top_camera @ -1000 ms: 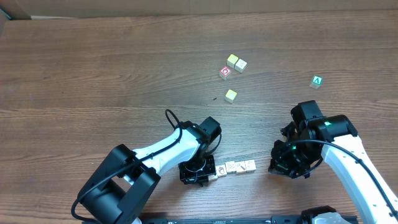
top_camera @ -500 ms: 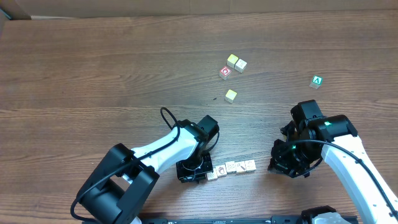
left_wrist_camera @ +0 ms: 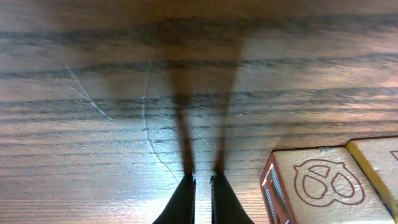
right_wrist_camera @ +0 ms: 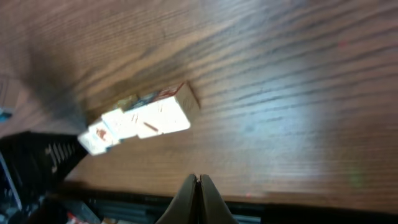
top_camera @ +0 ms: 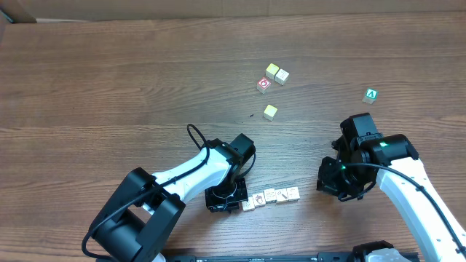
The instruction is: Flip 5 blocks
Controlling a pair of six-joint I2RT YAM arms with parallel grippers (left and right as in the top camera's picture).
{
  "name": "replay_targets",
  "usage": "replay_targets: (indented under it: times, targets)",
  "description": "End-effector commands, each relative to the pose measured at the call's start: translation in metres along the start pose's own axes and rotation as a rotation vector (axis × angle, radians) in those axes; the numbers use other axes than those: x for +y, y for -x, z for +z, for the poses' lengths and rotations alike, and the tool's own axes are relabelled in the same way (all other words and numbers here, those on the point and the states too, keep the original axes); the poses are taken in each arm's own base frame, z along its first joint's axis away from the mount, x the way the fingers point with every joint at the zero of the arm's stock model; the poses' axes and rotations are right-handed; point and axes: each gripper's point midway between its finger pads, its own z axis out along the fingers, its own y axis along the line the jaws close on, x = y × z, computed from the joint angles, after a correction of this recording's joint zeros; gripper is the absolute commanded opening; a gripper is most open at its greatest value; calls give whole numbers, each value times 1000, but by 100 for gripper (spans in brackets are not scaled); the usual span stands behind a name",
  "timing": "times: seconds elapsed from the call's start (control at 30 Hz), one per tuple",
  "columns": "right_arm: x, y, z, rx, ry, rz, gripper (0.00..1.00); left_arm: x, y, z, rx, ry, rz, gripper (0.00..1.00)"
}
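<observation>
The blocks (top_camera: 271, 196) lie in a short touching row near the table's front edge, pale faces with small pictures turned up. My left gripper (top_camera: 227, 201) stands just left of the row's left end, tips down at the wood. In the left wrist view this gripper (left_wrist_camera: 202, 178) is shut with nothing between its fingers. The end block (left_wrist_camera: 320, 185), bearing a brown pretzel picture, sits to its right and apart from it. My right gripper (top_camera: 336, 186) hovers right of the row. It (right_wrist_camera: 199, 178) is shut and empty, with the row of blocks (right_wrist_camera: 143, 119) ahead of it.
Two yellow-topped cubes (top_camera: 271, 70), (top_camera: 282, 76) a white one, a red-faced cube (top_camera: 263, 84) and a green "A" cube (top_camera: 371, 94) lie farther back. The table's front edge (right_wrist_camera: 267, 202) runs close in front of the row and the right gripper.
My left gripper has slid a little to the left, away from the row's end, uncovering the end block. The right gripper has drawn slightly back from the front edge. The blocks have stayed put.
</observation>
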Motion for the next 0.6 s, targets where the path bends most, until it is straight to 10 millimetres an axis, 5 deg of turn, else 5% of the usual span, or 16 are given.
replay_targets:
  times: [0.0, 0.57]
  targets:
    - [-10, 9, 0, -45, -57, 62, 4, 14, 14, 2, -69, 73, 19, 4]
    - [-4, -5, 51, 142, -185, -2, 4, 9, 19, 2, -87, 54, 71, 4]
